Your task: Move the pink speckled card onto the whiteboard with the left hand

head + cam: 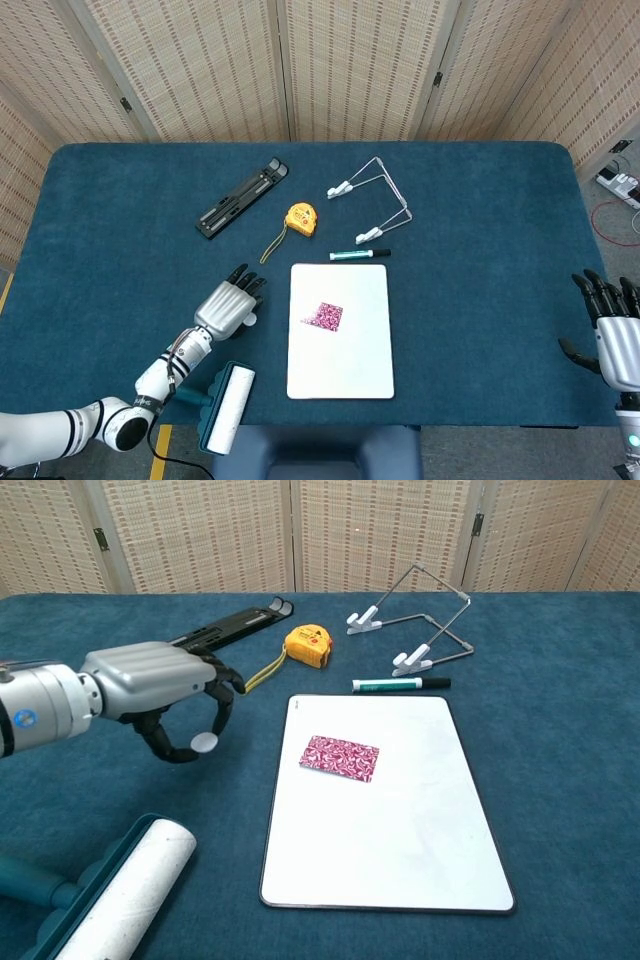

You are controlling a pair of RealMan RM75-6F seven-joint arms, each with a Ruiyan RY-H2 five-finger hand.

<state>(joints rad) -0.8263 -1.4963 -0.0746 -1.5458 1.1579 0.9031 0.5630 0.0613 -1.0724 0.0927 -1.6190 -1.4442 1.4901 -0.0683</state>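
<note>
A lab-like test station: blue cloth-covered table [480,200] ringed by woven folding screens [350,65]

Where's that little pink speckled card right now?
The pink speckled card lies flat on the whiteboard, in its upper left part in both views. The left hand is off the board's left side, not touching it.

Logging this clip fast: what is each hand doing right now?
Left hand: holds nothing, fingers curled with a gap to the thumb, beside the whiteboard.
Right hand: open, empty, at the table's right edge.
</note>
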